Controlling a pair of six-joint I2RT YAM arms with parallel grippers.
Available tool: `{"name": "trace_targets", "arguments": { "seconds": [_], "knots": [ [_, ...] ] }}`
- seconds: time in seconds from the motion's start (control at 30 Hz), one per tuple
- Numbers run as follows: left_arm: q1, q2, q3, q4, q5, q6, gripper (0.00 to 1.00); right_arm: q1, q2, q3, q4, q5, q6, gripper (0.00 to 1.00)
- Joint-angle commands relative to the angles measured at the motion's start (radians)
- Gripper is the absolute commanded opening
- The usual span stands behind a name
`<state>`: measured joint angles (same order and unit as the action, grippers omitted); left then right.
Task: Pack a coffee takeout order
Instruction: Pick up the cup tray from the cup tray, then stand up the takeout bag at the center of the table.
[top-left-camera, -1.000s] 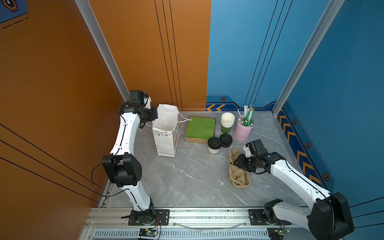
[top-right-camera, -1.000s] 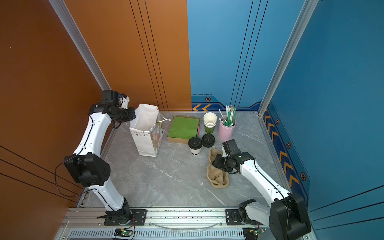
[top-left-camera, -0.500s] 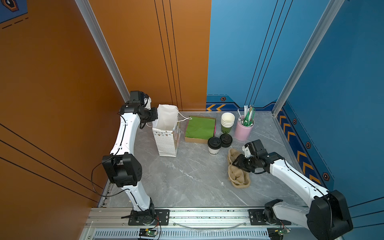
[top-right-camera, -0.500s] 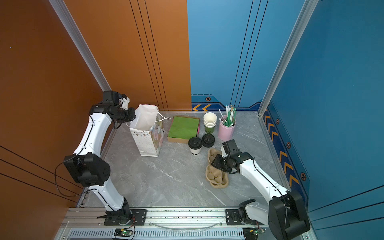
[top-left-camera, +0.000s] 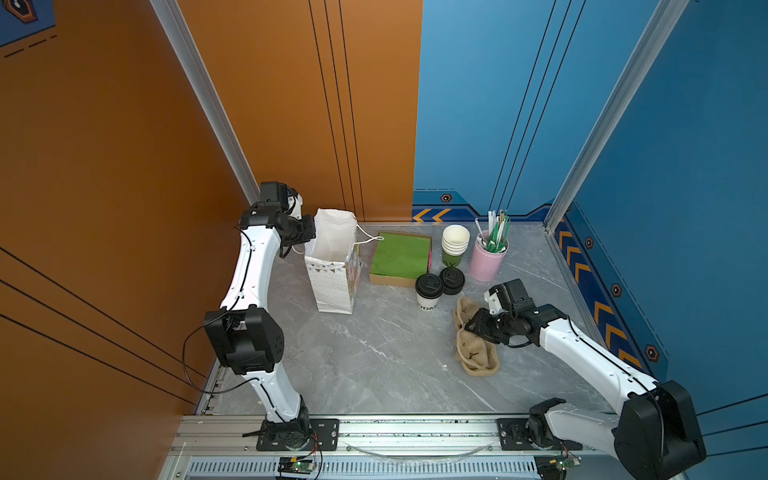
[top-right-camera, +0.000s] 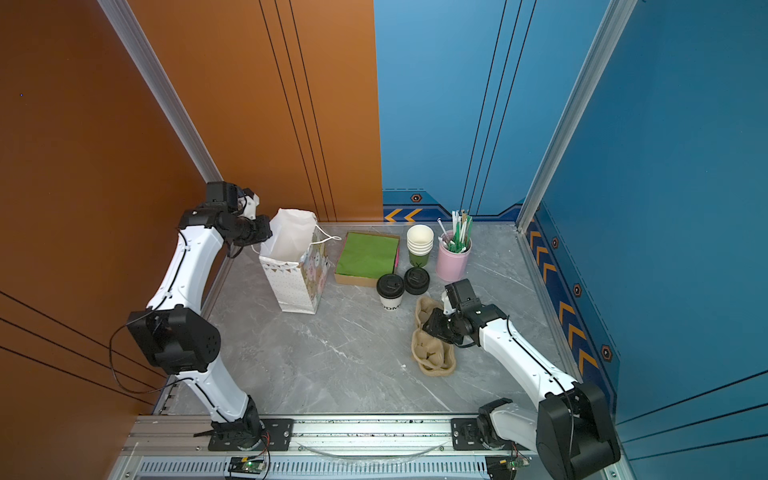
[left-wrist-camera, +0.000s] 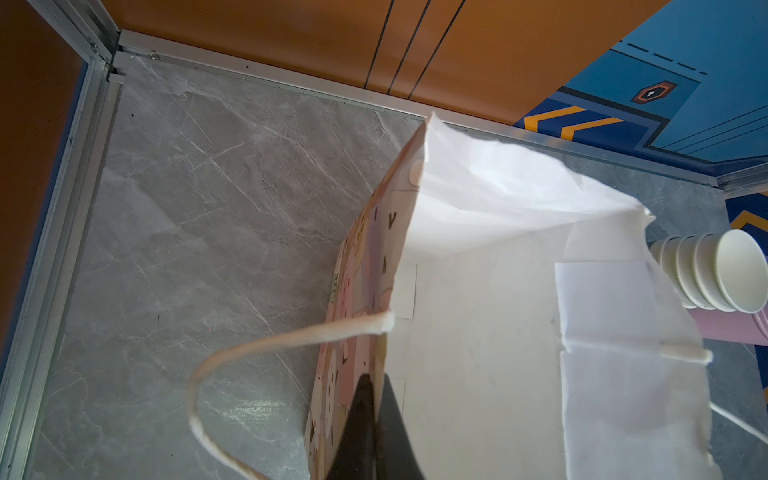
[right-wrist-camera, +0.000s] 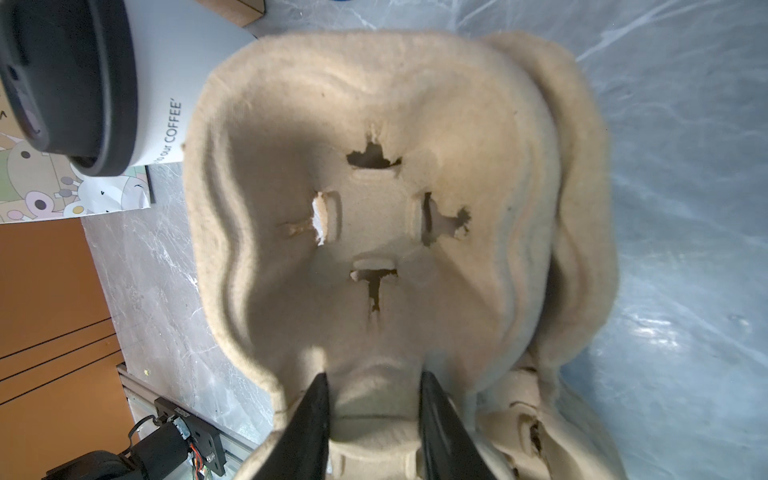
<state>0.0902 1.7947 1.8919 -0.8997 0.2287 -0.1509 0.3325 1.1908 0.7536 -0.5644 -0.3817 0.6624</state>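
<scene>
A small white paper cup (top-left-camera: 428, 293) with dark lettering stands mid-table, a black lid on it. A loose black lid (top-left-camera: 452, 280) lies just behind it. Green napkins (top-left-camera: 401, 254) fill a shallow cardboard box. The white paper bag (top-left-camera: 334, 266) stands open at the back left. My left gripper (left-wrist-camera: 376, 378) is shut on the bag's rim (left-wrist-camera: 399, 232), one finger outside and one inside. My right gripper (right-wrist-camera: 374, 380) is closing on the middle ridge of a beige pulp carrier (right-wrist-camera: 374, 124), a finger on each side. The cup (right-wrist-camera: 158, 83) is close beside that carrier.
A stack of empty white cups (top-left-camera: 455, 243) and a pink tin of straws (top-left-camera: 487, 259) stand at the back right. Another pulp carrier (top-left-camera: 478, 357) lies under the first one. Walls close in on the left, back and right.
My right gripper's jaws have narrowed onto the carrier's ridge and the carrier has shifted slightly. The left arm and the bag have not moved.
</scene>
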Motion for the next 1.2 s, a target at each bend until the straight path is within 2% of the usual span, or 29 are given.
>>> {"name": "trace_targets", "arguments": {
  "seconds": [0.0,0.33,0.67,0.9,1.17],
  "knots": [
    [-0.002,-0.037,-0.020,-0.009,0.006,0.008,0.00,-0.007,-0.041,0.002,-0.020,0.009,-0.002,0.35],
    [-0.002,-0.077,-0.065,0.014,0.017,-0.017,0.00,-0.007,-0.135,0.087,-0.112,0.044,-0.017,0.34],
    [-0.001,-0.200,-0.220,0.091,0.069,-0.127,0.00,0.007,-0.190,0.262,-0.188,0.040,-0.040,0.34],
    [-0.003,-0.339,-0.395,0.190,0.079,-0.204,0.00,0.074,-0.122,0.430,-0.190,0.038,-0.047,0.34],
    [-0.023,-0.484,-0.574,0.318,0.067,-0.288,0.00,0.265,0.066,0.720,-0.190,0.111,-0.070,0.34]
  ]
}}
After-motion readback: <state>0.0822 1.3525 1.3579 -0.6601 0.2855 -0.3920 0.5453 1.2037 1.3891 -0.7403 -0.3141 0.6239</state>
